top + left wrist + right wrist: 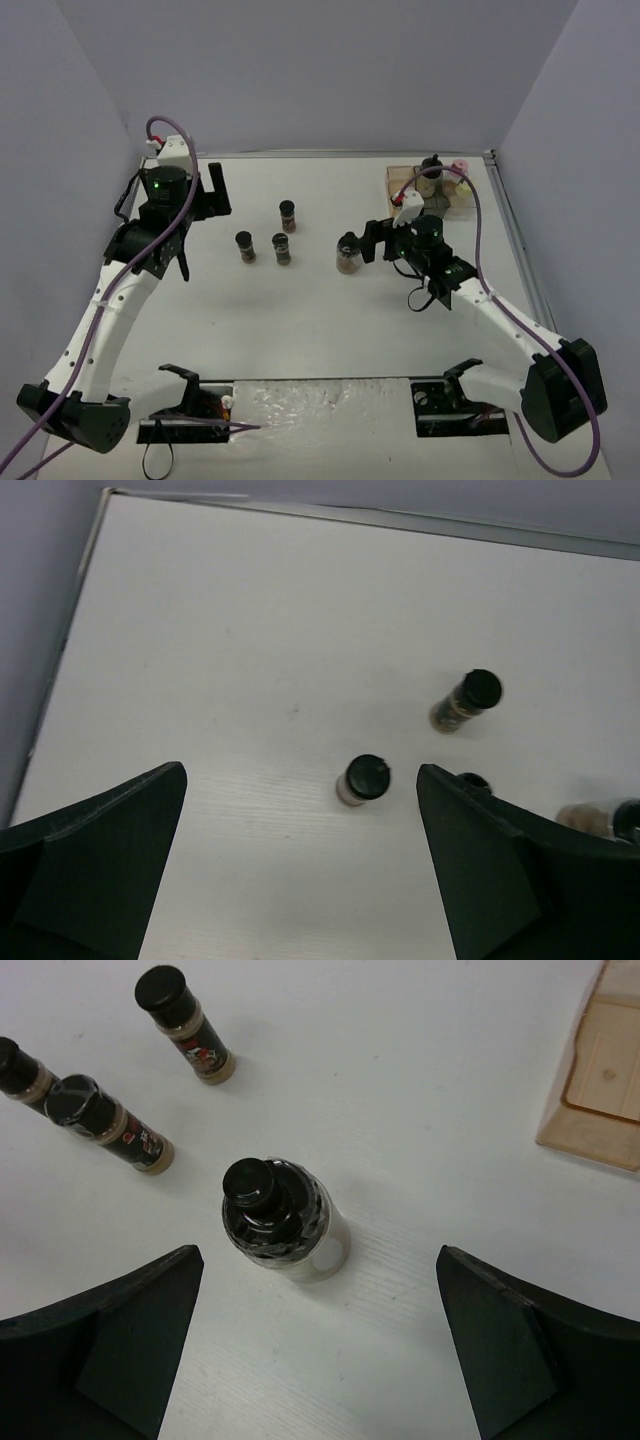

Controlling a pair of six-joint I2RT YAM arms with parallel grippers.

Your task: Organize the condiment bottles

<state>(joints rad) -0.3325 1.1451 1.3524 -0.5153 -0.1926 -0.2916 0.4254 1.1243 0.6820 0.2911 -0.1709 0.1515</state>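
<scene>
The left arm (110, 310) rises from its base at the near left and reaches toward the far left of the counter (300, 320). The left gripper (300, 775) points outward over the surface, its jaws spread wide and holding nothing. The right arm (500, 325) stretches from the near right toward the middle of the counter. The right gripper (320, 1252) is also wide open and empty, aimed leftward. No writing can be read anywhere. In the right wrist view two of the slim bottles carry dark labels with red marks, but the print is too small to make out. The wide jar (285, 1222), clear with a black cap, shows no legible label. It stands upright in line with the gap of the right gripper, about level with the fingertips and a little left of centre, touching neither finger. The other condiment bottles stand upright to its left. The middle bottle (283, 249) and the left bottle (245, 246) stand side by side but apart, and the far bottle (288, 215) is just beyond the middle one. All three have black caps. In the left wrist view the left bottle sits in the gap of the left gripper, beyond the fingertips and nearer the right finger. The middle bottle is mostly hidden behind that finger. At the far right stands the tray (397, 180), which holds a black-capped bottle (431, 166) and a pink-capped bottle (460, 168), both well apart from the two grippers.
</scene>
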